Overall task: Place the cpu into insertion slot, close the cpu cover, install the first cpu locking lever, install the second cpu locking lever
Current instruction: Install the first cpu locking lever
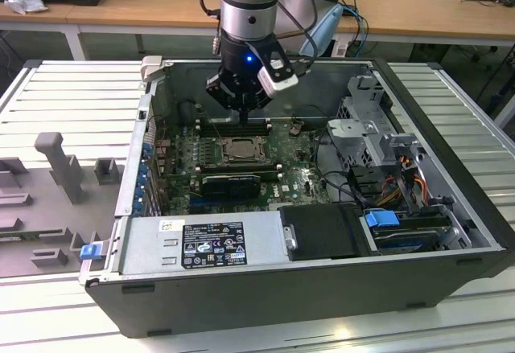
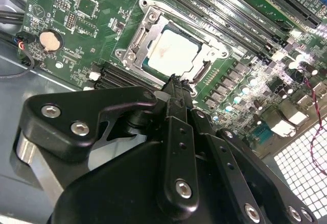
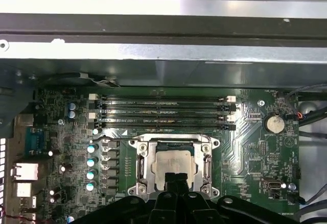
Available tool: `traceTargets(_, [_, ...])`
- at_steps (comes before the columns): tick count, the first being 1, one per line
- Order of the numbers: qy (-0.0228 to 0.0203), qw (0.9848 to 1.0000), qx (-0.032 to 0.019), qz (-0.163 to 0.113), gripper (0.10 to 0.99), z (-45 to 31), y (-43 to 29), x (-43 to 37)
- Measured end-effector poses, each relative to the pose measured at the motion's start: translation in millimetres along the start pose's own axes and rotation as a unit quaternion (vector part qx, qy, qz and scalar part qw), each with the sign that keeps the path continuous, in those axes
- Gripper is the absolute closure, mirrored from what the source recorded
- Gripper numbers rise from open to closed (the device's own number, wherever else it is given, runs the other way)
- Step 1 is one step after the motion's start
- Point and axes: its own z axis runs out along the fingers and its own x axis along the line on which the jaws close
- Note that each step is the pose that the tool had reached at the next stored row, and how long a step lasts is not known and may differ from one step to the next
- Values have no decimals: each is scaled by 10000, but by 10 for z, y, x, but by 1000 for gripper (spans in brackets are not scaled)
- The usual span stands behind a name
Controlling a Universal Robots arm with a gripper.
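Cpu [image 3: 173,164] in insertion slot [image 3: 164,146] beneath cpu cover [image 3: 206,155] within open computer case [image 1: 282,297], pincer [image 3: 177,178] narrow and empty just above

No print on the power supply label [image 1: 212,244] is legible.

The cpu [image 3: 173,164] lies under the cpu cover [image 3: 207,169] on the motherboard [image 3: 250,152], beside the memory slots [image 3: 163,113].
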Motion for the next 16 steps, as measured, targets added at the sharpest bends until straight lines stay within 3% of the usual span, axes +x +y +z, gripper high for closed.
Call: traceTargets(16, [-75,9997,-2,-213,980,0,-4,10])
